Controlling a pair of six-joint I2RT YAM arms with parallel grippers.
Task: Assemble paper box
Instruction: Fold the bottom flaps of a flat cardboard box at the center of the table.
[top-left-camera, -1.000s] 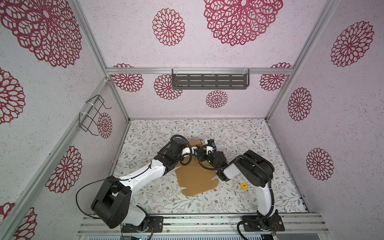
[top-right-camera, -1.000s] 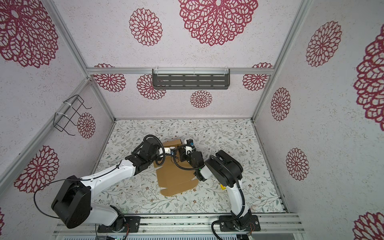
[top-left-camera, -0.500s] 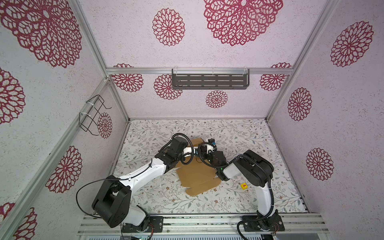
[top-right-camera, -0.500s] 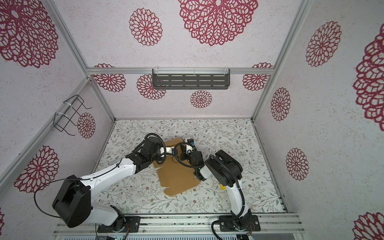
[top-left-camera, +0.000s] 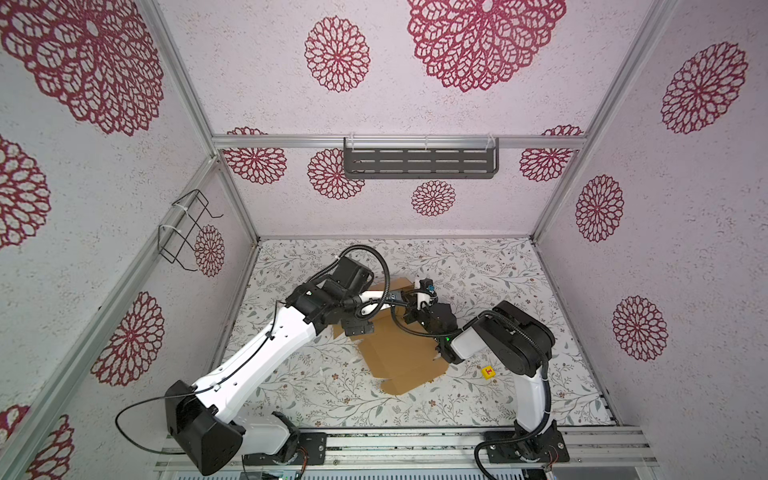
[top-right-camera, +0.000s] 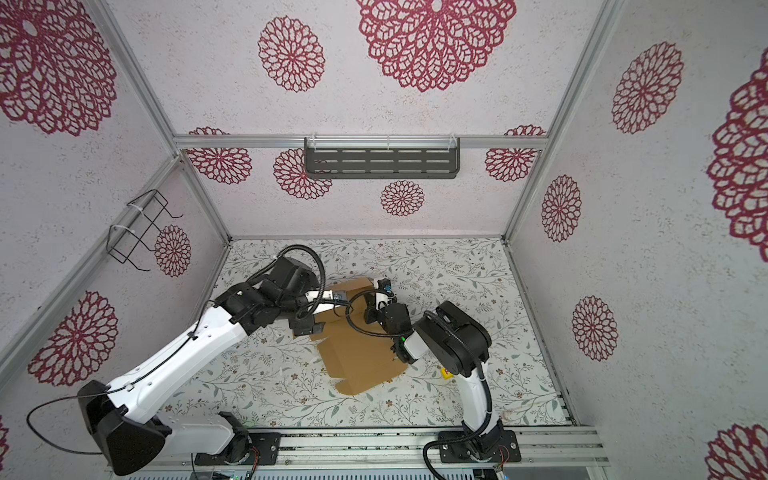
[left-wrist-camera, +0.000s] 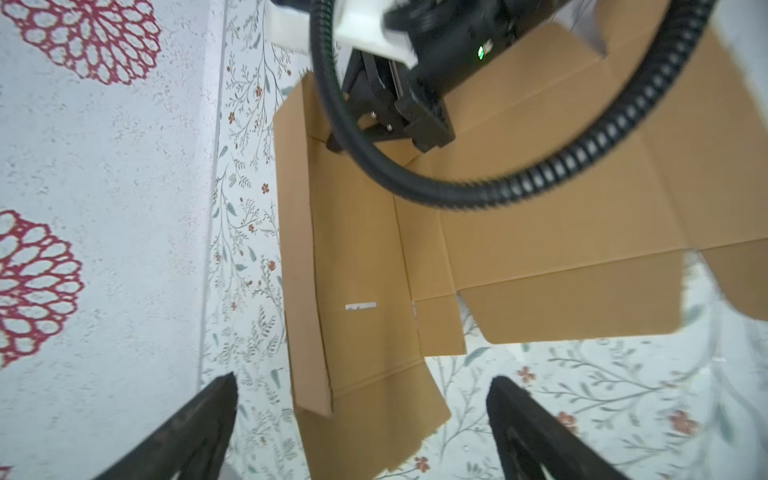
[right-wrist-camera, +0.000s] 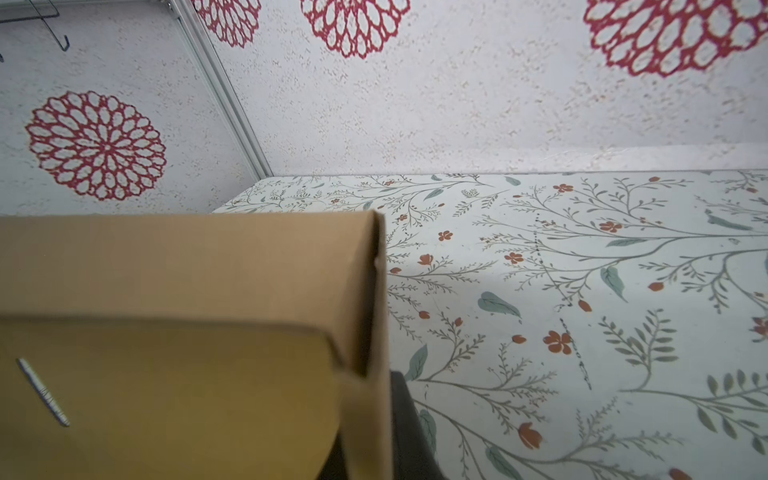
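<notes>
White-shelled left arm rises from the 7 o'clock corner of the table (top-left-camera: 498, 270). Its long link slopes toward the centre, the elbow folds, and the wrist turns down. The left gripper (top-left-camera: 356, 328) sits at the 9 o'clock edge of the paper box (top-left-camera: 399, 353). In the left wrist view its fingers (left-wrist-camera: 187, 428) stand spread wide and grip nothing, with the cardboard (left-wrist-camera: 361, 249) lying beyond them.

The paper box is at the centre of the table in both top views (top-right-camera: 357, 353). It is a partly folded tan sheet. Most panels lie flat, and one wall stands raised along the 12 o'clock edge.

The right arm stands at the 5 o'clock corner. Its lower link is near upright, the elbow is bent at 3 o'clock of the box, and the forearm reaches toward 10 o'clock over the sheet. The right gripper (top-left-camera: 413, 311) meets the raised wall near its 1 o'clock corner. In the right wrist view the upright cardboard (right-wrist-camera: 166, 270) runs down against one dark finger (right-wrist-camera: 405, 424). The fingers are pressed together on that flap.

A small yellow cube (top-left-camera: 488, 371) lies on the table at 4 o'clock of the box, apart from it.
</notes>
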